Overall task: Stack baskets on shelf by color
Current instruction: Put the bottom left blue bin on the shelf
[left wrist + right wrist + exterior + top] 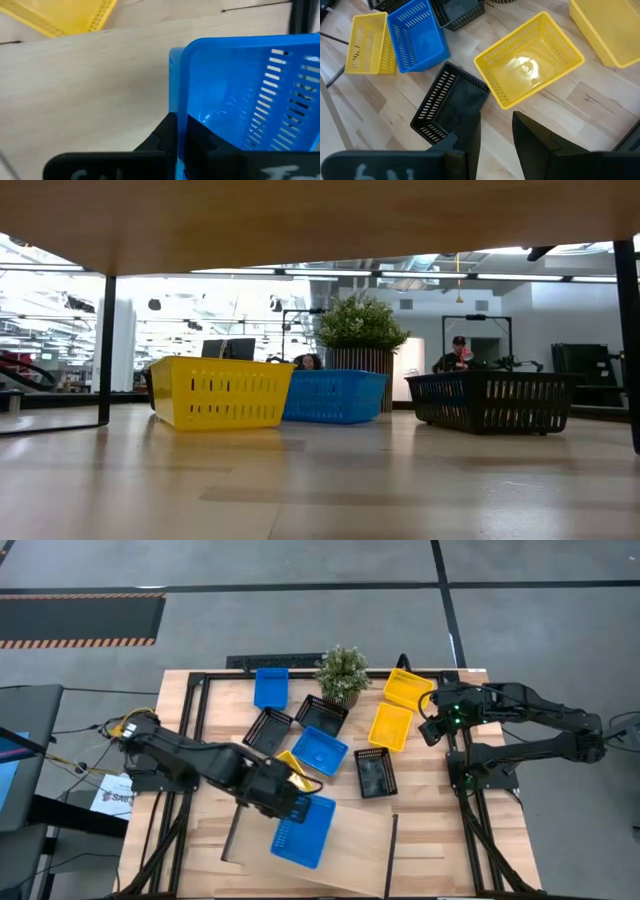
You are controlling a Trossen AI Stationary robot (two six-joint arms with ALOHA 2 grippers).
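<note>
The left gripper (283, 802), clamped on one wall of a blue slotted plastic basket (304, 830) over the light-wood shelf board (355, 850), could let it twist loose or land crooked, while the right gripper (432, 727) hangs open above the yellow basket (391, 727).

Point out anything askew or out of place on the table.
The small plastic baskets lie scattered at odd angles around the potted green plant, none stacked. The left tool pinches the rim of a blue mesh basket hanging skewed above the light-wood shelf board.
</note>
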